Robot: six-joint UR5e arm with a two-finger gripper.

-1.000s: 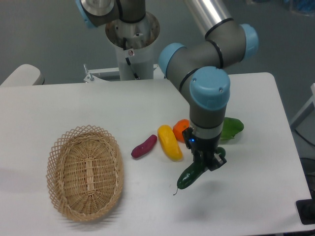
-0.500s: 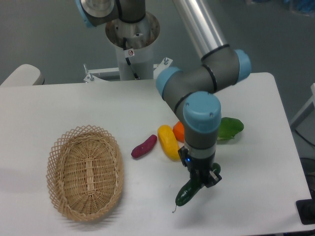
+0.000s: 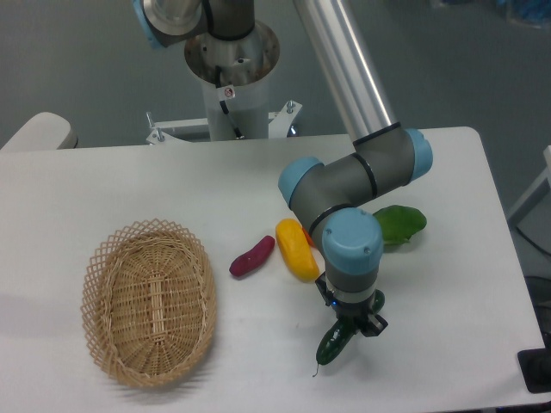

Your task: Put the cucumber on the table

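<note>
The dark green cucumber (image 3: pixel 332 345) lies low at the white table (image 3: pixel 129 189), near its front edge, its thin stem pointing down-left. My gripper (image 3: pixel 349 324) points straight down and is shut on the cucumber's middle. The wrist hides most of the fingers. I cannot tell whether the cucumber rests on the tabletop or hangs just above it.
A yellow vegetable (image 3: pixel 296 249), a purple eggplant-like piece (image 3: pixel 251 255) and a bright-green vegetable (image 3: pixel 398 224) lie just behind the gripper. An orange piece is mostly hidden by the arm. An oval wicker basket (image 3: pixel 148 299) stands at the left.
The arm has moved toward the table's front edge and lower, carrying the cucumber with it. The other vegetables and the basket have not moved.
</note>
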